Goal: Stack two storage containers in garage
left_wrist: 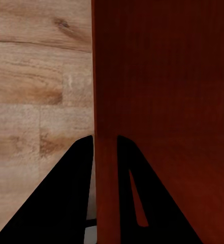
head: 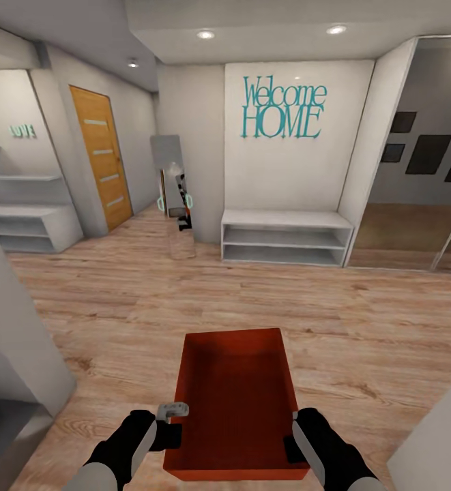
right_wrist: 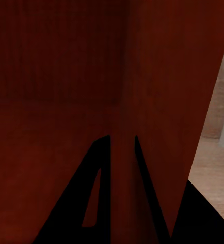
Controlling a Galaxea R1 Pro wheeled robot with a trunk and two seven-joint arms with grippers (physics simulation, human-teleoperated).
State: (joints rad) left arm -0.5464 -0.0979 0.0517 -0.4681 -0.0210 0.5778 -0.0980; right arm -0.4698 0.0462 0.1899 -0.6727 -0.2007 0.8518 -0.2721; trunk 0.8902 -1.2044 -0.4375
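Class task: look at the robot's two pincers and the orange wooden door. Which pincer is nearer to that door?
Left. The left pincer grips the storage container's left wall, on the side where the orange door stands; the right pincer grips the opposite wall, farther away.

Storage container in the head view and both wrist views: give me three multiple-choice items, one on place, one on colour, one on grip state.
1. Where is the storage container?
A. On the white bench
B. Held over wood-plank flooring
C. On concrete flooring

2. What colour are the "Welcome HOME" letters?
A. Teal
B. Red
C. Black

3. How is the container held?
A. Left tool alone
B. Resting unheld
C. Both tools clamp its side walls

Key: 1 B, the wood-plank flooring lies beneath it, in front of the robot. 2 A, teal on the white wall. 3 C, the left tool and right tool each straddle a wall.
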